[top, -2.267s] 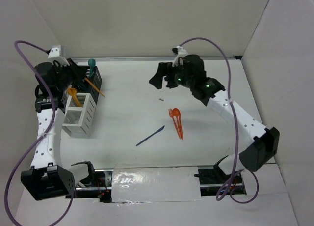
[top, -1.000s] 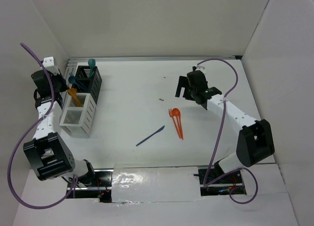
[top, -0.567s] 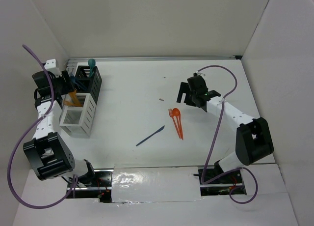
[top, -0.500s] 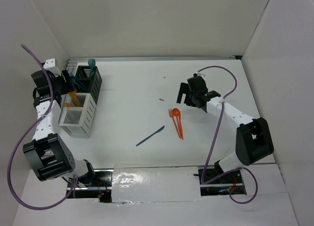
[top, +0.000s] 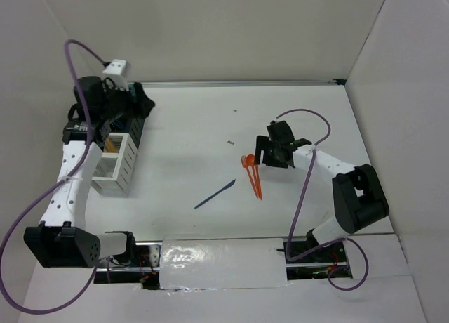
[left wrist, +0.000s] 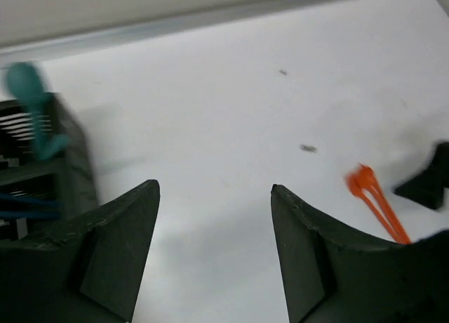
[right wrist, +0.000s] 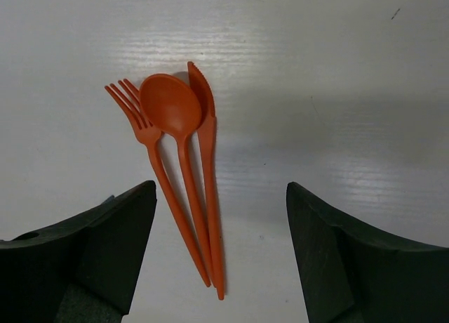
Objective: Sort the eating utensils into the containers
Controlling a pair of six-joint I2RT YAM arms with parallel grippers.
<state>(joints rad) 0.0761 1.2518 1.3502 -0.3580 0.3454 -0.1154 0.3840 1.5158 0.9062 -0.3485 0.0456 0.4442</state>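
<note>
Orange fork (right wrist: 133, 111), spoon (right wrist: 170, 104), knife (right wrist: 208, 147): side by side on tabletop (right wrist: 351, 70), under R gripper (right wrist: 221, 189), between its fingers (right wrist: 91, 253). R gripper: jaws wide apart, holds nothing. L gripper (left wrist: 214, 189): apart, empty, by black bin (left wrist: 66, 182).

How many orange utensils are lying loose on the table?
3, side by side in the right wrist view: orange fork left, orange spoon middle, orange knife right. None looks hidden.

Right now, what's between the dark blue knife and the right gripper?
Three orange utensils, a fork, spoon and knife side by side, seen in the top view.
</note>
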